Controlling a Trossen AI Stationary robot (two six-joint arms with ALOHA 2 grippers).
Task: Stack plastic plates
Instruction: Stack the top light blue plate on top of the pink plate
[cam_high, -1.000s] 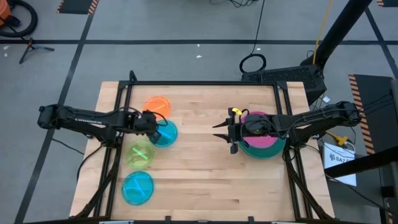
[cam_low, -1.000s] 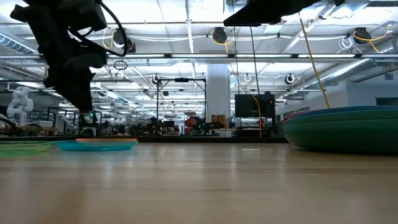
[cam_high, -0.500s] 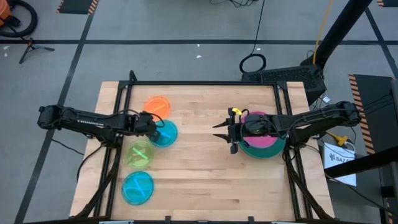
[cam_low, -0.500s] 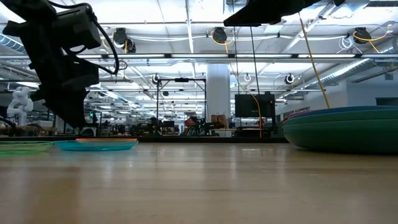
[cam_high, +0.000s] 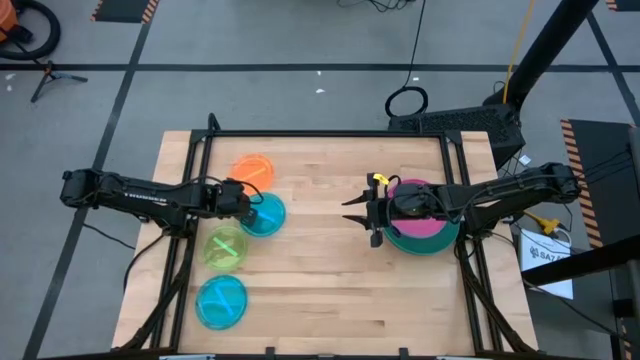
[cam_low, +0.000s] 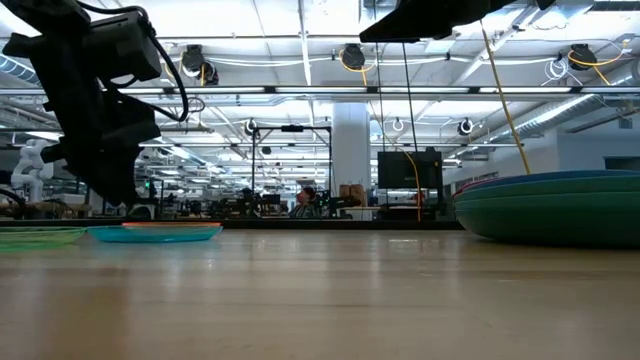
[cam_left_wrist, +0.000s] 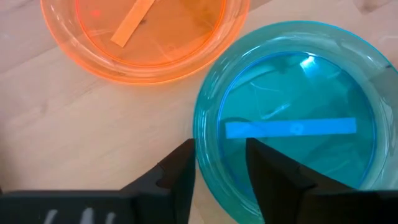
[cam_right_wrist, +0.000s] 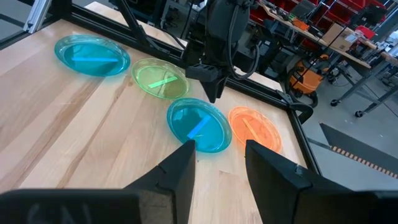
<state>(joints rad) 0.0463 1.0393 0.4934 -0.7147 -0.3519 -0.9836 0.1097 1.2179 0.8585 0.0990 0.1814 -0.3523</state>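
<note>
Look at the left half of the worktop (cam_high: 330, 290) in the high view. Four small plates lie there: the orange plate (cam_high: 254, 168) nearest the far edge, the teal-blue plate (cam_high: 264, 214) just beside it and touching or nearly touching its rim, the lime plate (cam_high: 226, 247) next toward the near edge, and the cyan plate (cam_high: 220, 301) close to the near-left corner. All four lie flat, each on its own and none stacked.

The left gripper (cam_high: 247, 203) sits at the left-hand rim of the teal-blue plate. In the left wrist view its two fingers (cam_left_wrist: 180, 177) are parted by a narrow gap that straddles the plate's rim: one finger is outside the plate and the other is over its interior. Whether the pads press the rim cannot be told. The orange plate (cam_left_wrist: 143, 37) lies immediately beyond.

At the right edge of the worktop you find the stack of larger plates (cam_high: 425, 232), with a magenta plate (cam_high: 436, 224) on top and a dark green rim showing below it. In the low view the stack (cam_low: 555, 207) stands well above the small plates (cam_low: 155, 232).

The right gripper (cam_high: 372, 213) hangs over the stack's inner edge, pointing toward the worktop centre. Its fingers (cam_right_wrist: 181, 167) stand apart and hold nothing.

The centre of the worktop between the two groups is bare wood, as is the near-right quarter.
</note>
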